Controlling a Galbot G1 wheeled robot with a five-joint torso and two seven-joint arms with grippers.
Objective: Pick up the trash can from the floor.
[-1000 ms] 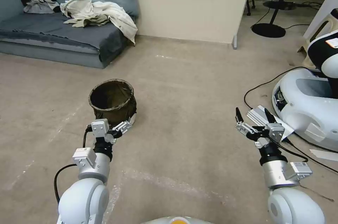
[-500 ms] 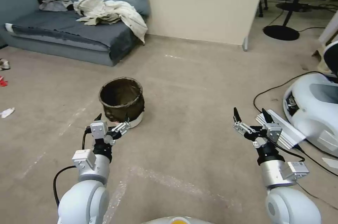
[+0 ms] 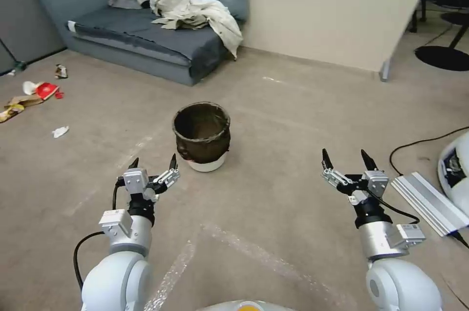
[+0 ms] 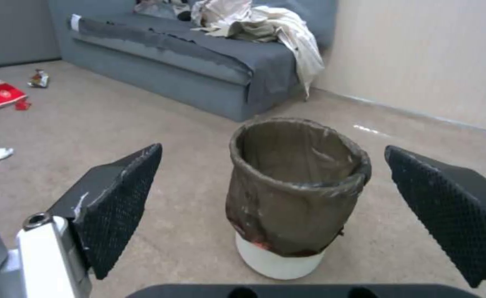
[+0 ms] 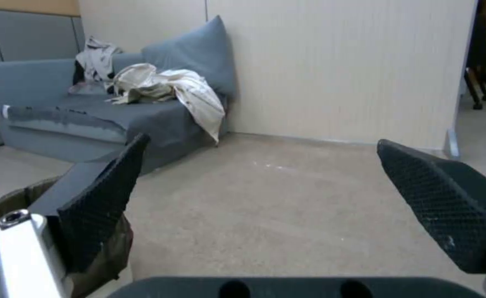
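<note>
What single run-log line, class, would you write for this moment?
trash can: upright on floor, not gripped | left gripper: open, short of can | right gripper: open, off to the side

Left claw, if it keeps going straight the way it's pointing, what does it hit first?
Probably the trash can: it stands centered between the open left claw fingers in the left wrist view, nothing between them. Depth is hard to judge; they are still apart.

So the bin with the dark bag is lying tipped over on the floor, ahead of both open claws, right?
Not tipped over: the trash can stands upright on the floor, as the head view shows. It is ahead of the open left gripper and right gripper.
</note>
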